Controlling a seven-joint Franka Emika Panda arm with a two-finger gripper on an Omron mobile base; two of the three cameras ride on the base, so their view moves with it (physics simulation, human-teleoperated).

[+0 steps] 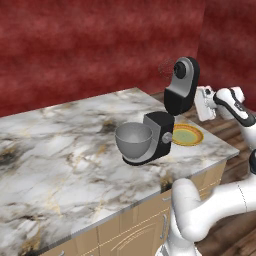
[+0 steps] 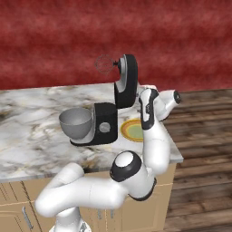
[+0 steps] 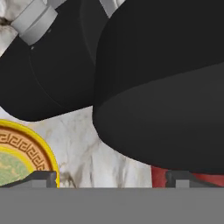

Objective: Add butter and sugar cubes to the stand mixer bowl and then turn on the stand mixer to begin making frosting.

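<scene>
A: What sits on the counter (image 1: 60, 150)?

B: The mixer (image 1: 162, 132) stands near the right end, head (image 1: 182, 85) tilted up and back, a faint whisk (image 2: 104, 63) at its front. The grey bowl (image 1: 134, 141) rests on the black base, on the side away from the arm. Just behind the column lies a yellow-rimmed plate (image 1: 187, 135).

A: And the fingers (image 3: 105, 178)?

B: Spread wide, holding nothing. The hand (image 1: 205, 104) hovers behind the raised head, above the plate. In the hand view the two tips (image 3: 41, 178) sit far apart, with the black head looming close ahead and the plate's patterned rim at the left.

A: Anything hard to make out?

B: I cannot pick out sugar cubes or butter anywhere; the plate's middle looks pale green. The bowl's inside looks plain grey.
</scene>
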